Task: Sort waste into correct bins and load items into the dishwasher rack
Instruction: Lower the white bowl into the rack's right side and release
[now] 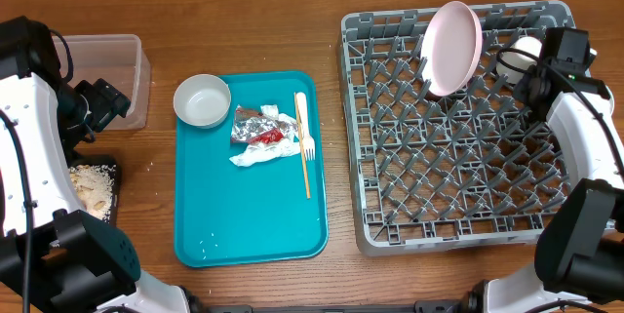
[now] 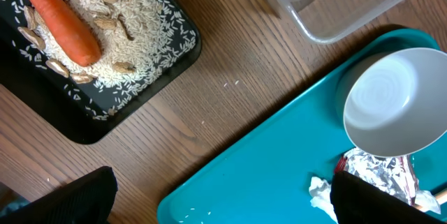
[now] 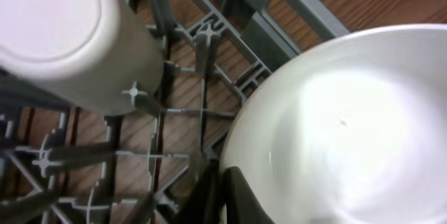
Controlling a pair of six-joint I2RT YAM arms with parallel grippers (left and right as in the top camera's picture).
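Note:
My left gripper (image 2: 223,206) is open and empty, hovering over the wood between the black tray (image 2: 167,56) and the teal tray; overhead it sits by the clear tub (image 1: 107,55). The black tray holds the carrot (image 2: 59,18), rice and nut pieces (image 2: 133,15). A white bowl (image 1: 202,100), the foil wrapper (image 1: 261,128), a napkin (image 1: 263,153) and the white fork (image 1: 304,142) lie on the teal tray. My right gripper (image 3: 223,189) is shut on the rim of a white bowl (image 3: 342,119) over the rack's (image 1: 458,186) far right corner. The pink plate (image 1: 451,48) stands upright in the rack. A white cup (image 3: 70,35) sits in the rack.
The teal tray (image 1: 249,225) lies mid-table, with a few rice grains near its front left. The clear tub looks empty in the left wrist view (image 2: 349,8). Loose rice grains lie on the wood beside the black tray. Most rack cells are unfilled.

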